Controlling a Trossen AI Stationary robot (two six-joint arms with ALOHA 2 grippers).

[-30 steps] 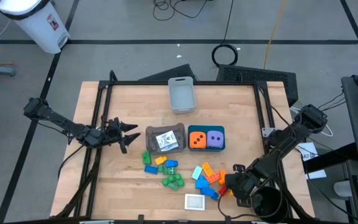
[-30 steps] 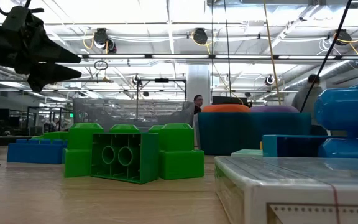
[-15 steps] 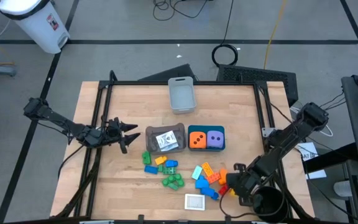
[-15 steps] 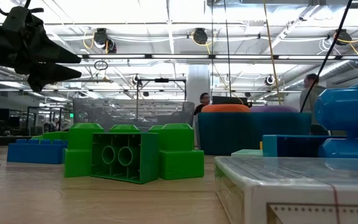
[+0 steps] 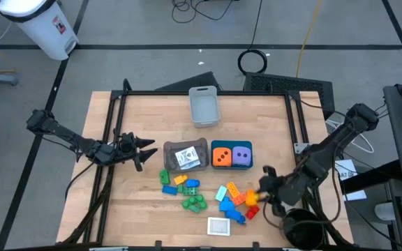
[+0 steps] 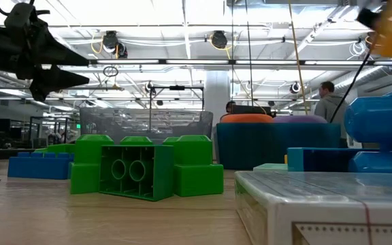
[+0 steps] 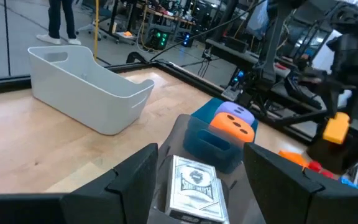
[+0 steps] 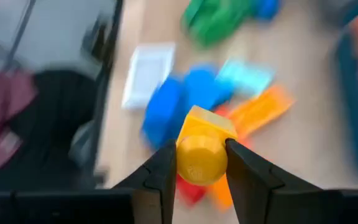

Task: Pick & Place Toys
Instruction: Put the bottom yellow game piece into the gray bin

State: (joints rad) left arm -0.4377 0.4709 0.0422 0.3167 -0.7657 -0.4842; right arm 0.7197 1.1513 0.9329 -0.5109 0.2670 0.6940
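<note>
Grasping 1 yellow brick (image 8: 202, 148), the right hand (image 8: 199, 163) hangs above the brick pile (image 5: 232, 201).

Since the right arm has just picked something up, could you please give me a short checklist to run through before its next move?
1. Right gripper shut on the yellow brick: ok.
2. Brick lifted off the brick pile: ok.
3. Left gripper open, away from the right arm: ok.
4. Teal bin already holds two dice; room for the brick: cannot tell.
5. Pale grey bin empty: ok.
</note>
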